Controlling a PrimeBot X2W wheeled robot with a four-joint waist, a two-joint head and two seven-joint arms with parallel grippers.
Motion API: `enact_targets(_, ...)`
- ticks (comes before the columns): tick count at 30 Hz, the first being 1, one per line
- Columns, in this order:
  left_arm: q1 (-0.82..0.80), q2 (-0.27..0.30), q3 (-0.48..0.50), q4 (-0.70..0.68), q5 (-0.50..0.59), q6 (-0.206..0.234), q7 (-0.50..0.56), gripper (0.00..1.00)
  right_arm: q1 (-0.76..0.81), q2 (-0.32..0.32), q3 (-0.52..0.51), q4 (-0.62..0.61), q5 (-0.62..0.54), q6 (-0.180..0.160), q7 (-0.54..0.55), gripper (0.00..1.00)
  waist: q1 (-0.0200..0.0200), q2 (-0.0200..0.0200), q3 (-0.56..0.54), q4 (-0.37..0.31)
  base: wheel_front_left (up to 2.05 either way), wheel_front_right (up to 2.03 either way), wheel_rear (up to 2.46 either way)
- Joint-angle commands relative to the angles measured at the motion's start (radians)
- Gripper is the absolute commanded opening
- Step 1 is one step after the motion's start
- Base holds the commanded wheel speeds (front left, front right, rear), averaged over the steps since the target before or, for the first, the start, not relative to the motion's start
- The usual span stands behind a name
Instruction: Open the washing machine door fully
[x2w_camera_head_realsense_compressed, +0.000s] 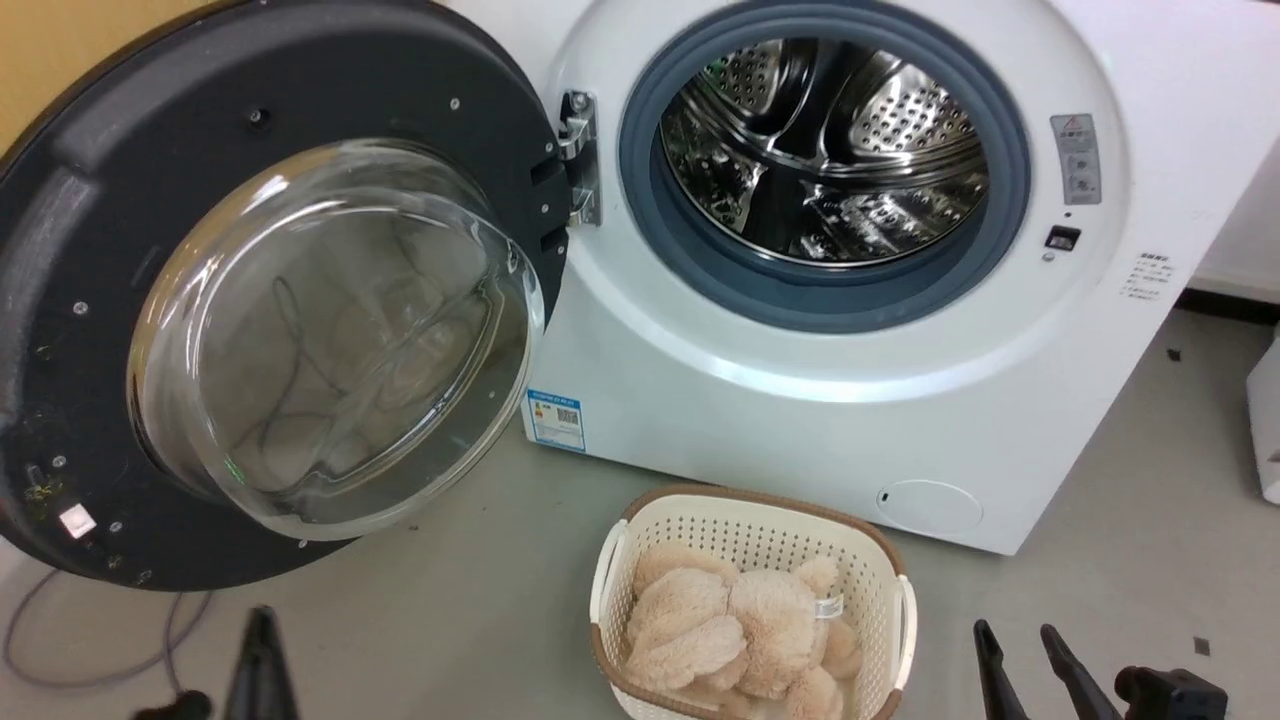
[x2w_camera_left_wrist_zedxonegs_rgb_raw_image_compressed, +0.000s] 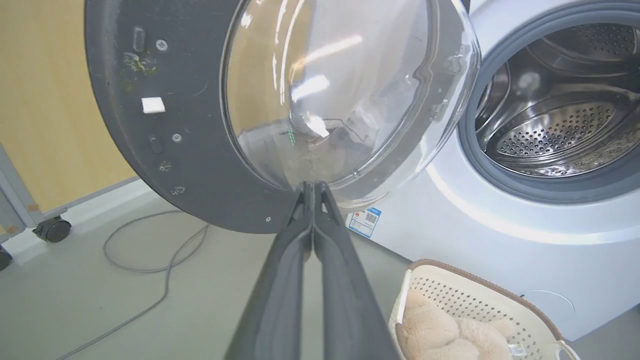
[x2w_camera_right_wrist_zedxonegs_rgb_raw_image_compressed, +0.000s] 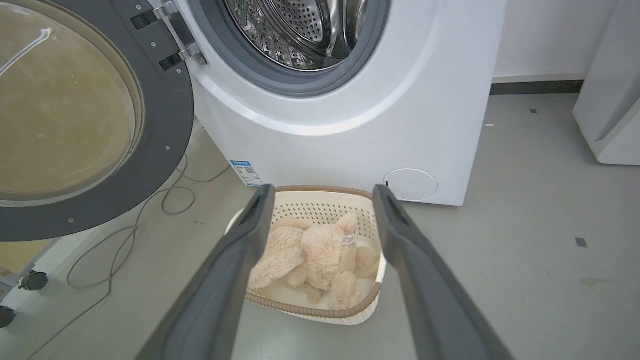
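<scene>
Fingers (x2w_camera_left_wrist_zedxonegs_rgb_raw_image_compressed: 280, 280) of left hand (x2w_camera_left_wrist_zedxonegs_rgb_raw_image_compressed: 313, 187) together before washing machine door (x2w_camera_left_wrist_zedxonegs_rgb_raw_image_compressed: 150, 150), right hand (x2w_camera_right_wrist_zedxonegs_rgb_raw_image_compressed: 324, 192) apart.

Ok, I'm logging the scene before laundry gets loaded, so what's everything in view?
washing machine: one, white, centre.
washing machine door: one, black with clear glass bowl, open at left.
drum: one, steel, inside the machine.
rubber ring: one, grey, around the drum mouth.
sticker: one, blue, low on the machine's front.
basket: one, cream with brown rim, on the floor before the machine.
plush toy: one, beige, in the basket.
cable: one, grey, on the floor below the door.
casters: two, black, far left.
left gripper: one, dark grey, jaws shut, low before the door.
right gripper: one, dark grey, jaws open, pointing toward the basket.
</scene>
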Motion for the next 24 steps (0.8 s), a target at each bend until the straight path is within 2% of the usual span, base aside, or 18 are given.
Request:
enact_targets(1,0.009,-0.004,-0.007,-0.01,0.018,0.003,-0.005,0.84,0.006,0.003,0.002,-0.007,-0.011,0.001,-0.004,1.0,0.0001,0.0,-0.007,-0.005,0.0,0.0,0.0)
enact_targets(2,0.016,-0.011,-0.019,-0.014,0.034,0.005,-0.005,1.0,0.005,0.003,0.005,-0.011,-0.018,0.001,-0.004,1.0,0.0001,0.0,-0.012,-0.01,0.0,0.0,0.0)
enact_targets(7,0.021,-0.033,-0.1,-0.019,0.119,-0.004,-0.005,1.0,0.006,0.003,0.006,-0.044,-0.082,0.001,-0.002,1.0,0.0001,0.0,-0.028,-0.044,0.0,0.0,0.0)
enact_targets(12,-0.005,-0.045,-0.163,0.01,0.163,-0.024,-0.005,1.0,0.009,0.003,-0.011,-0.088,-0.147,0.001,0.004,1.0,0.0001,0.0,-0.033,-0.107,0.0,0.0,0.0)
enact_targets(24,-0.059,-0.04,-0.206,0.098,0.185,-0.039,0.002,1.0,0.041,0.003,-0.04,-0.142,-0.165,0.001,0.026,1.0,0.0001,0.0,-0.033,-0.264,0.0,0.0,0.0)
